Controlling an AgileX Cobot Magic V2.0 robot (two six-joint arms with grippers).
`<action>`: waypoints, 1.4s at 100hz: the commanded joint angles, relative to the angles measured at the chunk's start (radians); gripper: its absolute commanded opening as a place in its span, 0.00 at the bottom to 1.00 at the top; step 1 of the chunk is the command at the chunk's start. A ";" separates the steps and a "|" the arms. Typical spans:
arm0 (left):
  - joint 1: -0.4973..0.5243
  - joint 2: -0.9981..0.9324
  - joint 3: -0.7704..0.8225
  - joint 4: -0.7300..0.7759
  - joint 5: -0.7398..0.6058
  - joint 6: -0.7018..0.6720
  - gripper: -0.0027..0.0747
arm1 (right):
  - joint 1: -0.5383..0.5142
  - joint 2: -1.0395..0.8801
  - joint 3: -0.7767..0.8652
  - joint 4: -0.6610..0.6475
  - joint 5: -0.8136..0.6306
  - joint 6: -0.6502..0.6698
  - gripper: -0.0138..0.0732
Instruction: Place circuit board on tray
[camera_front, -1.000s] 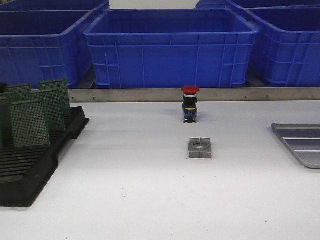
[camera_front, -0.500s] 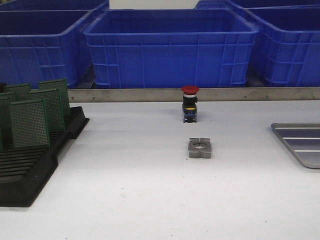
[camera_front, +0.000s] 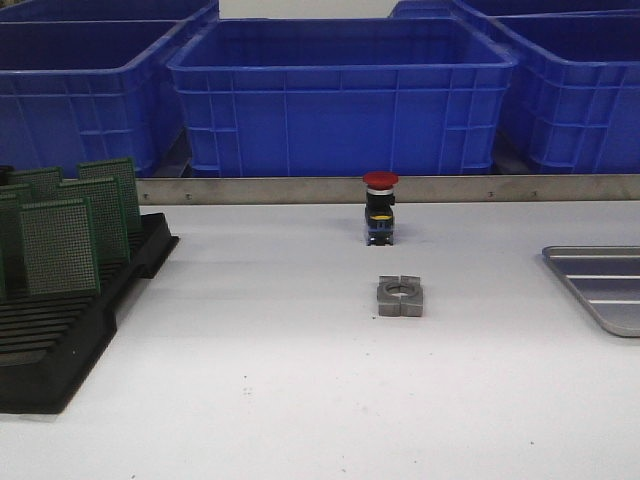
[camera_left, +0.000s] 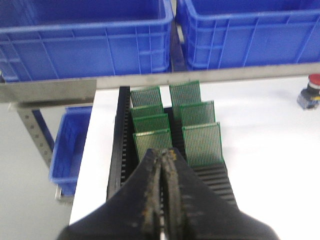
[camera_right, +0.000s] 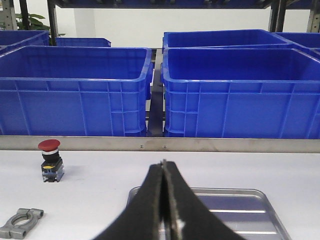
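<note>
No change vs prior front frames: nothing moved, task not begun. Bins (camera_front: 340, 95) at back, white surface (camera_front: 280, 380), rack (camera_front: 60, 330) w/ boards (camera_front: 60, 245) upright at left, tray (camera_front: 605, 290) bare at right. Left tool (camera_left: 162, 167) & right tool (camera_right: 163, 175) both closed, holding nothing.

The front view looks forward, low over the white bench (camera_front: 300, 390), toward the blue bins (camera_front: 340, 95). The left wrist view looks down over its claw (camera_left: 162, 165) at the black rack (camera_left: 122, 150). The right wrist view sits low, facing the bins. All three share the red button (camera_front: 380, 208).
</note>
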 joint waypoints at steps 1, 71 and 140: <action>0.002 0.118 -0.130 -0.004 0.033 0.022 0.01 | -0.002 -0.017 0.004 -0.010 -0.080 -0.002 0.08; 0.002 0.543 -0.357 -0.002 0.187 0.049 0.16 | -0.002 -0.017 0.004 -0.010 -0.080 -0.002 0.08; 0.002 0.659 -0.421 -0.024 0.250 0.303 0.84 | -0.002 -0.017 0.004 -0.010 -0.080 -0.002 0.08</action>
